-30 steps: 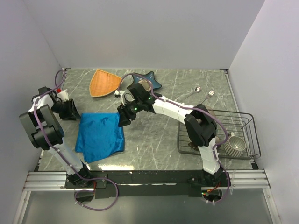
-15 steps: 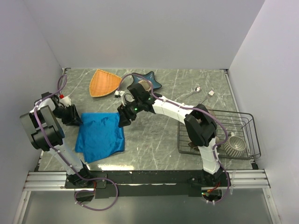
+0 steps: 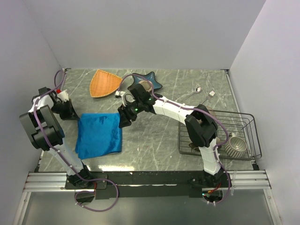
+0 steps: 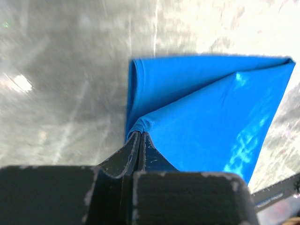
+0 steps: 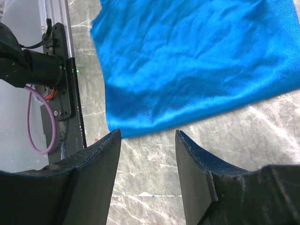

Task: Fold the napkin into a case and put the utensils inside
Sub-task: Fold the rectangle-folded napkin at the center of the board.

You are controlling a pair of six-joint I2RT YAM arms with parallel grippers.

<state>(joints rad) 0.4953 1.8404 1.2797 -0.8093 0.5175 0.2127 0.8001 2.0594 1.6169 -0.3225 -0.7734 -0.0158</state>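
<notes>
Table [image 3: 154, 140]: grey marbled top. The work area is at left-centre.

Napkin [image 3: 99, 136]: lies on the table in front of the left arm, roughly square, creased, near edge uneven. The left wrist view shows the cloth doubled at one corner, with a rounded fold line running away from the fingers. No narrow case is formed yet.

Left gripper [image 4: 139, 137]: jaws pressed together on the napkin's far-left corner, cloth pinched between the tips.

Right gripper [image 5: 147, 137]: jaws wide apart, nothing held, poised over the napkin's edge at its far-right corner.

Spoon [image 3: 197, 89] and fork [image 3: 211, 94]: side by side at the far right of the table, beyond the rack [image 3: 243, 123], well apart from the napkin. Untouched.

Assessment: a fold is in hand. To do it well, the right gripper should take the matching corner before the cloth travels, so both corners move together and the edge lands parallel. Carry low. The cloth looks slippery, so a one-sided pull would likely drag or skew it. Release only once the edges meet.
</notes>
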